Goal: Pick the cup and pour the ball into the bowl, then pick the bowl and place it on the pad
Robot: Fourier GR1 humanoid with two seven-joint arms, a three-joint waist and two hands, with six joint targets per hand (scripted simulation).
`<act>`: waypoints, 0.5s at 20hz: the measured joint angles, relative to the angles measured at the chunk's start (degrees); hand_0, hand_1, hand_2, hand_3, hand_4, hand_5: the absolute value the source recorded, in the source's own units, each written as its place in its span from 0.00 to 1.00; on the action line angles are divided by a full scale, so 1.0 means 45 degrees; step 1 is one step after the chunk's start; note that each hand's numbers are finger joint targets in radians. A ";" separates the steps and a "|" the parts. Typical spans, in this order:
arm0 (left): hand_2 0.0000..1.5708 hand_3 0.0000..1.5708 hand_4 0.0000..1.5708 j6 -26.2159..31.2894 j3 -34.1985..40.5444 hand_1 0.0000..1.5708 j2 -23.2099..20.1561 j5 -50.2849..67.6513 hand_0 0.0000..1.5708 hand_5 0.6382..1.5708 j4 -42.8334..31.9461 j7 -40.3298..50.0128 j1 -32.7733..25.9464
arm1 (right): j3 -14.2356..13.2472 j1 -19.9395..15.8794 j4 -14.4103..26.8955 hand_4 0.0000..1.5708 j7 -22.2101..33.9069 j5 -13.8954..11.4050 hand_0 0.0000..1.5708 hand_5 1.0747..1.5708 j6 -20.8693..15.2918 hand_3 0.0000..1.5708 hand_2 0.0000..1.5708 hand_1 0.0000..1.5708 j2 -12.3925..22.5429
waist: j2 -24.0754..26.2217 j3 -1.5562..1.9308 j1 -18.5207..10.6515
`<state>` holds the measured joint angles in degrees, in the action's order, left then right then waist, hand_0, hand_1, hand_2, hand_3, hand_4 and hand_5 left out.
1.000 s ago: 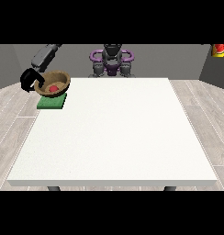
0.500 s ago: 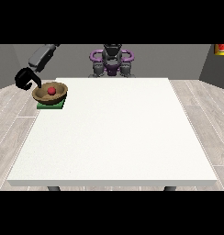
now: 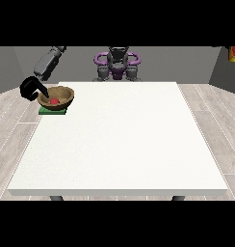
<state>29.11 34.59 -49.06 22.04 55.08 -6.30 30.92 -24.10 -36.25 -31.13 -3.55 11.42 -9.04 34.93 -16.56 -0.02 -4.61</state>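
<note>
Your robot hand [image 3: 31, 89] at the view's left sits at the bowl's [image 3: 56, 97] outer rim, with a finger reaching to the edge; whether it is pinching that rim or just resting against it, you cannot tell from here. The bowl is brown, holds the red ball [image 3: 54, 102], and sits on the green pad [image 3: 52, 111] at the worktop's [image 3: 124, 140] far left corner. The cup is in sight at the view's top right edge.

By my reading the placing is all but done, so the risk lies in the pull-away. If a finger is hooked over the rim when you retreat, the bowl may tip or slide off the pad. The pad lies close to the worktop's edge, so a sideways drag could carry the bowl toward the drop and roll the ball out.
</note>
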 measured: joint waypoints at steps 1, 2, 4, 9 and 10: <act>0.00 0.00 0.76 0.0013 -0.0001 0.00 -0.0040 -0.0065 0.00 1.00 -0.0145 -0.0142 -0.0024 | 0.0169 -0.0038 -0.0041 0.00 0.0147 -0.0102 0.12 0.76 0.0112 0.50 0.26 0.12 0.0010 | 0.0001 0.0000 0.0027; 0.00 0.00 0.76 -0.0071 -0.0055 0.00 -0.0013 -0.0070 0.00 1.00 -0.0019 -0.0092 0.0006 | 0.0306 -0.0045 0.0036 0.00 0.0132 -0.0241 0.00 0.74 0.0168 0.00 0.13 0.00 0.0037 | -0.0014 -0.0006 -0.0030; 0.00 0.00 0.77 -0.0085 -0.0112 0.00 -0.0040 -0.0050 0.00 1.00 0.0035 -0.0061 0.0068 | 0.0568 -0.0175 0.0102 0.00 0.0217 -0.0468 0.00 0.68 0.0311 0.00 0.00 0.00 0.0088 | -0.0077 -0.0009 -0.0138; 0.00 0.00 0.76 -0.0595 -0.0612 0.00 0.0590 0.0113 0.00 1.00 0.0924 0.0687 0.0101 | 0.1009 -0.0445 0.0586 0.00 0.0777 -0.0890 0.00 0.66 0.0597 0.00 0.00 0.00 0.0270 | 0.0568 0.0012 -0.0321; 0.00 0.00 0.76 -0.0607 -0.0681 0.00 0.0657 0.0119 0.00 1.00 0.0993 0.0759 0.0041 | 0.1054 -0.0497 0.0618 0.00 0.0983 -0.0931 0.00 0.62 0.0730 0.00 0.00 0.00 0.0429 | 0.0736 0.0012 -0.0336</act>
<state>26.38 31.53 -46.10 22.57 59.55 -2.89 31.11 -19.36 -38.49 -28.34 0.87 7.23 -5.75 36.86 -13.25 0.04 -6.13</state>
